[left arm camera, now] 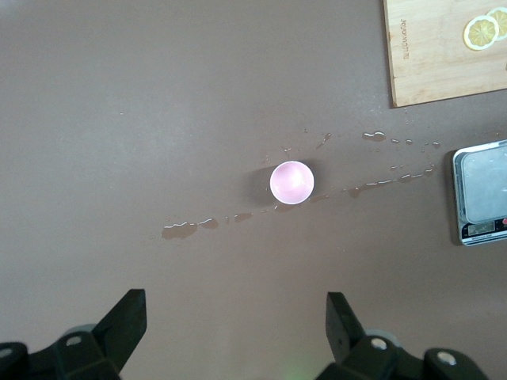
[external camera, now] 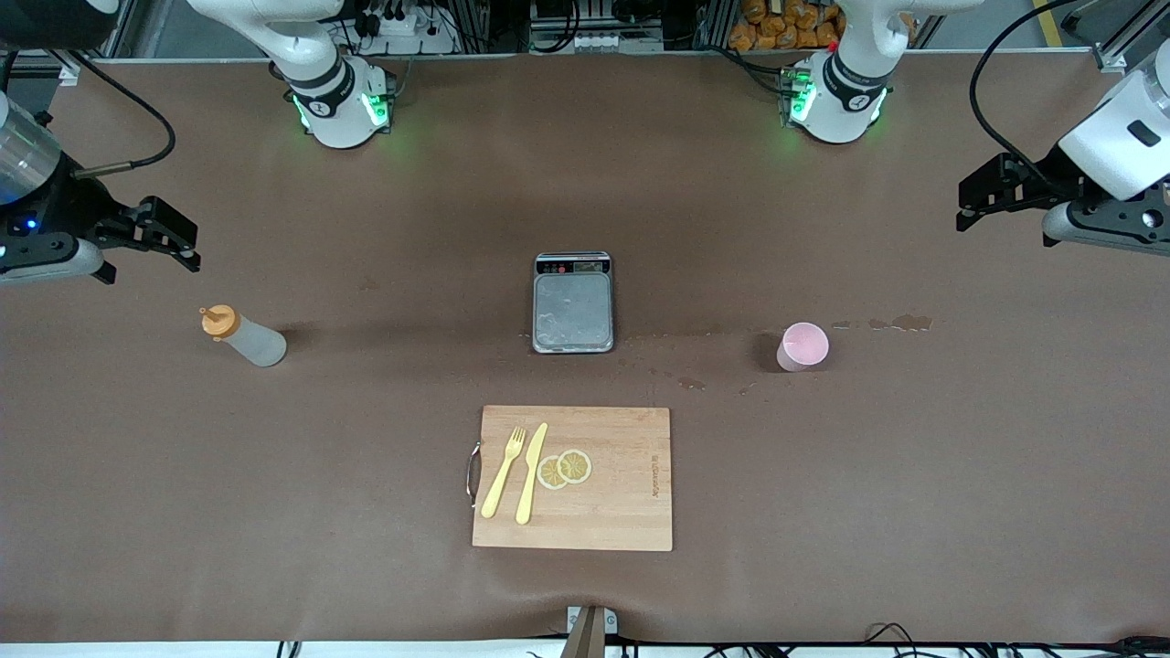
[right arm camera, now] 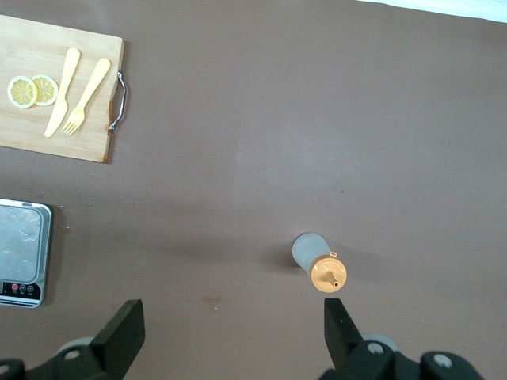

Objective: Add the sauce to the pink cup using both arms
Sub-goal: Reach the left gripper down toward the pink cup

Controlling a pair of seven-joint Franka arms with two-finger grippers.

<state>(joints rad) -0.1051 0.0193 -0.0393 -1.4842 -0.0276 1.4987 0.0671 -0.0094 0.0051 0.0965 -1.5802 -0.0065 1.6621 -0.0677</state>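
Observation:
The sauce bottle (external camera: 245, 336), whitish with an orange cap, stands upright on the table toward the right arm's end; it also shows in the right wrist view (right arm camera: 319, 263). The pink cup (external camera: 803, 346) stands upright toward the left arm's end, also in the left wrist view (left arm camera: 291, 182). My right gripper (external camera: 169, 238) is open and empty, up in the air above the table near the bottle. My left gripper (external camera: 983, 203) is open and empty, up over the table's end by the cup. In the wrist views both grippers (left arm camera: 235, 321) (right arm camera: 234, 331) show wide-open jaws.
A steel scale (external camera: 573, 302) sits mid-table. A wooden cutting board (external camera: 573, 477) nearer the front camera holds a yellow fork (external camera: 505, 472), knife (external camera: 531, 472) and lemon slices (external camera: 564, 468). Wet spots (external camera: 891, 323) lie on the table around the cup.

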